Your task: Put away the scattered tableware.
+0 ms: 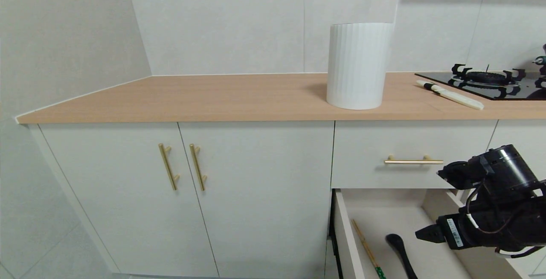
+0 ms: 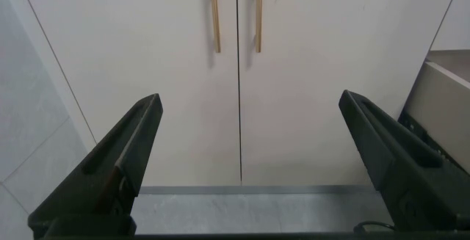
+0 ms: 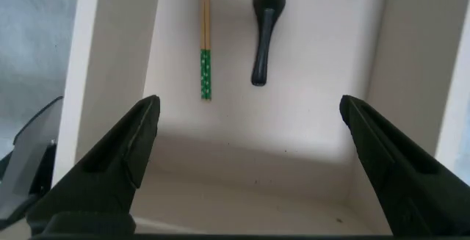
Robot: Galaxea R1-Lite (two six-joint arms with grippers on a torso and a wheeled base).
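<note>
our right gripper (image 1: 431, 202) hangs spread and empty over the open drawer (image 1: 343, 228), where chopsticks (image 1: 365, 245) and a black spoon (image 1: 401, 251) already lie; what looks like a white knife (image 1: 450, 94) is left on the counter (image 1: 213, 95). left gripper (image 2: 250, 104) gapes empty before cabinet doors (image 2: 147, 86). from the right wrist we see both pieces inside the drawer.

White ribbed container (image 1: 358, 65), black spoon (image 3: 263, 38), green-dotted chopsticks (image 3: 205, 38), gold handles (image 1: 413, 160), wood-grain countertop (image 1: 213, 97)

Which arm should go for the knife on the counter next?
Right. The right gripper, jaws open, hangs over the open drawer, below the knife beside the gas hob; the left gripper faces the cabinet doors, farther off.
</note>
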